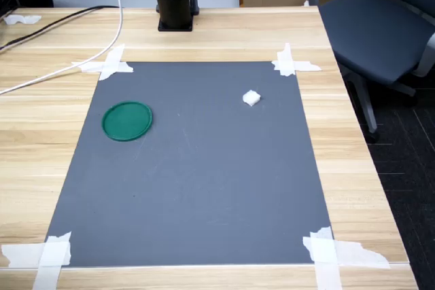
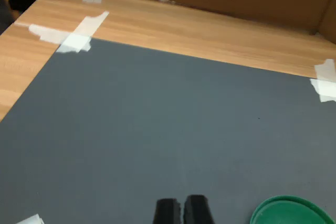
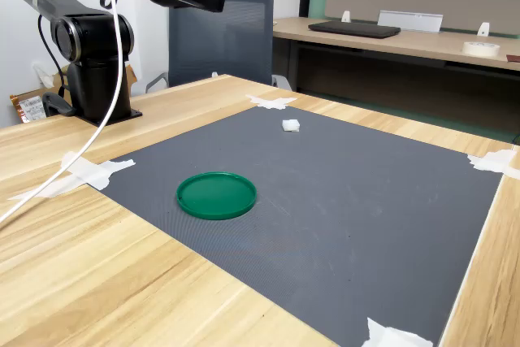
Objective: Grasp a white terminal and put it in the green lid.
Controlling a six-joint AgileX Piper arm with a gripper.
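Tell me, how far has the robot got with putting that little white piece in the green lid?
Nothing looks done yet. The white terminal lies on the grey mat, apart from the green lid, which holds nothing. The claw is raised above the mat with its jaws together, gripping nothing. Everything is left: reaching the terminal, grasping it, carrying it over and dropping it in the lid.

First exterior view: high, facing arm base across mat (image 1: 197, 188). Second exterior: low, oblique, sideways. Wrist: above closed jaws, looking forward over same mat.
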